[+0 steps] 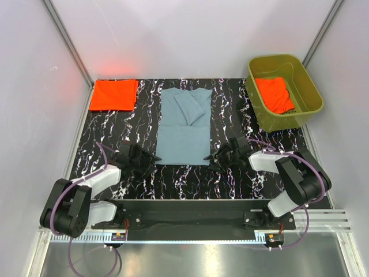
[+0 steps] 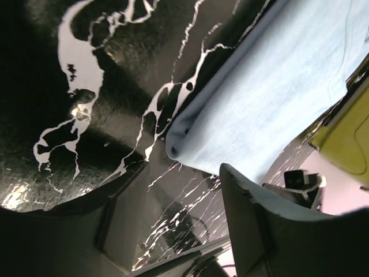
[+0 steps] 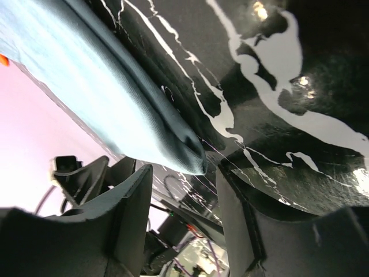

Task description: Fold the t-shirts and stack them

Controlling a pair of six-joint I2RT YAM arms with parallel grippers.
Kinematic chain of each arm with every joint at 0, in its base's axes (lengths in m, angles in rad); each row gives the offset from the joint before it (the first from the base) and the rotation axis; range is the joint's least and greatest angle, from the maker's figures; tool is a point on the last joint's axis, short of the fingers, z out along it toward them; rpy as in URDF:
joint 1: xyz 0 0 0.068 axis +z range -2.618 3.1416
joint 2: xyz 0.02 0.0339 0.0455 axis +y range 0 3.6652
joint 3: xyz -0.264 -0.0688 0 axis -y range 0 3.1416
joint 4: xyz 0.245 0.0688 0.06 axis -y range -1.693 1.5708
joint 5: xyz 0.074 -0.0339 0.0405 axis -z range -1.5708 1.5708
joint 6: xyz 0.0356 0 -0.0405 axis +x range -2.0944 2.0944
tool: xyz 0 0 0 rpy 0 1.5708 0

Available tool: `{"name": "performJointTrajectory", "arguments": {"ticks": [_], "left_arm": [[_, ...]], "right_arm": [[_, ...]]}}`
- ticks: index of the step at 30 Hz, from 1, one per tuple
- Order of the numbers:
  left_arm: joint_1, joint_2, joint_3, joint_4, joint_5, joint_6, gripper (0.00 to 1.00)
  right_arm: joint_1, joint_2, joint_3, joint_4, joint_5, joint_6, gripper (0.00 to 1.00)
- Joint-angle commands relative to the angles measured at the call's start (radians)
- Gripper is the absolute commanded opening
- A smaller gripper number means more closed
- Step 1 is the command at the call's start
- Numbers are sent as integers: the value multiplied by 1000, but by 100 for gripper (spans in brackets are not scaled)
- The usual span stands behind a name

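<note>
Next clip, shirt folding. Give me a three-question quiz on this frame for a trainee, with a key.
1. Multiple choice: the left gripper and right gripper sit by which part of the blue-grey t-shirt? A) its near corners B) its sleeves C) its collar
2. True or false: an orange-red t-shirt lies in the olive-green tub.
3. Short answer: are both grippers open or shut?
Key: 1 A. 2 True. 3 Open; neither pinches cloth yet.
</note>
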Motion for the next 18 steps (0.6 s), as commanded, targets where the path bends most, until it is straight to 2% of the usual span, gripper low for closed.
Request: {"name": "performJointTrajectory", "arguments": {"ticks": [1,13,16,18], "left_arm": [[12,39,-1,-44,-97,-35,55],[41,130,35,-37,-133,-14,51],[41,154,39,-21,-130,-2,46],[41,174,45,-12,-115,9,37]], "right_arm": [[11,5,-35,-32,90,38,55],[11,89,-20,-40,110,45,52],[11,92,-24,-43,129,54,49],[11,95,-21,-45,141,53,47]]}}
